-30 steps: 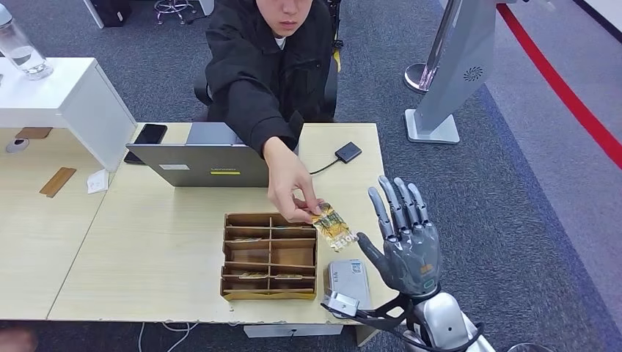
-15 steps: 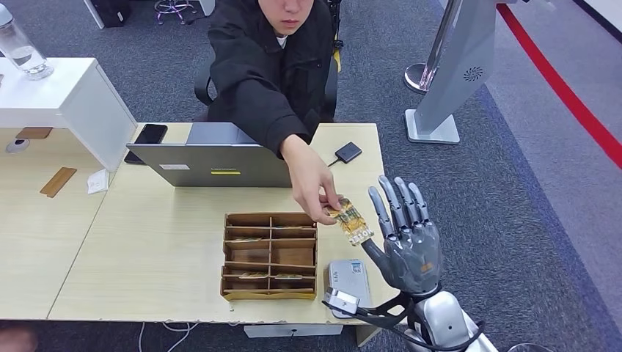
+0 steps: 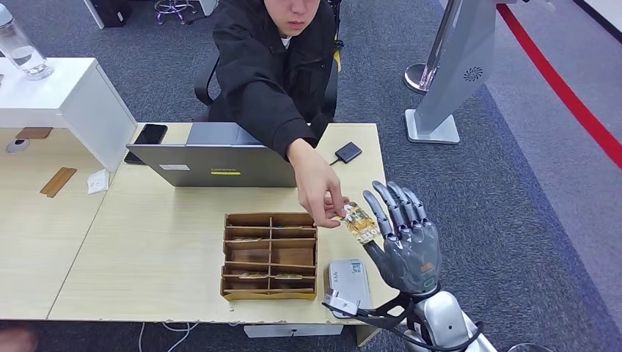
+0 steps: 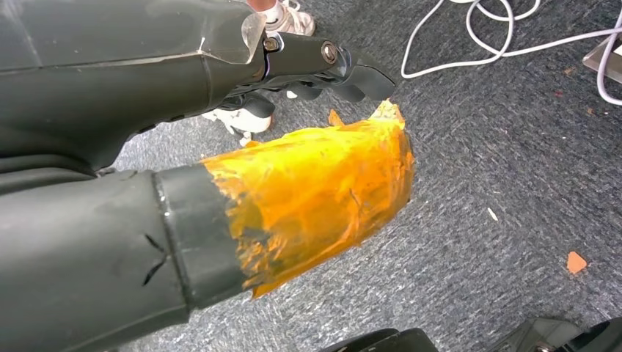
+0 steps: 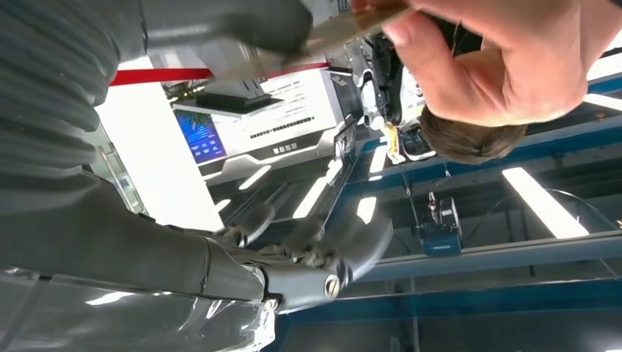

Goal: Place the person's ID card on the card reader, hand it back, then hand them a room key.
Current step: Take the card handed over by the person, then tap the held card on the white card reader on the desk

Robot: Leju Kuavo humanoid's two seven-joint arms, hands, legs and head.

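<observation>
At the lower right of the head view the right hand (image 3: pixel 405 238) is raised palm outward with its fingers apart and gripping nothing, apparently posed to receive; just beside it at the table's (image 3: pixel 147 249) near edge lies the grey card reader (image 3: pixel 348 281), handy for the scan. Above that, near frame centre, the person's hand (image 3: pixel 320 192) pinches the ID card (image 3: pixel 359 221), whose far end reaches the robot's fingertips (image 3: pixel 383 215). The left hand (image 4: pixel 308 70) hangs idle over the carpet, its fingers seemingly curled in on nothing.
</observation>
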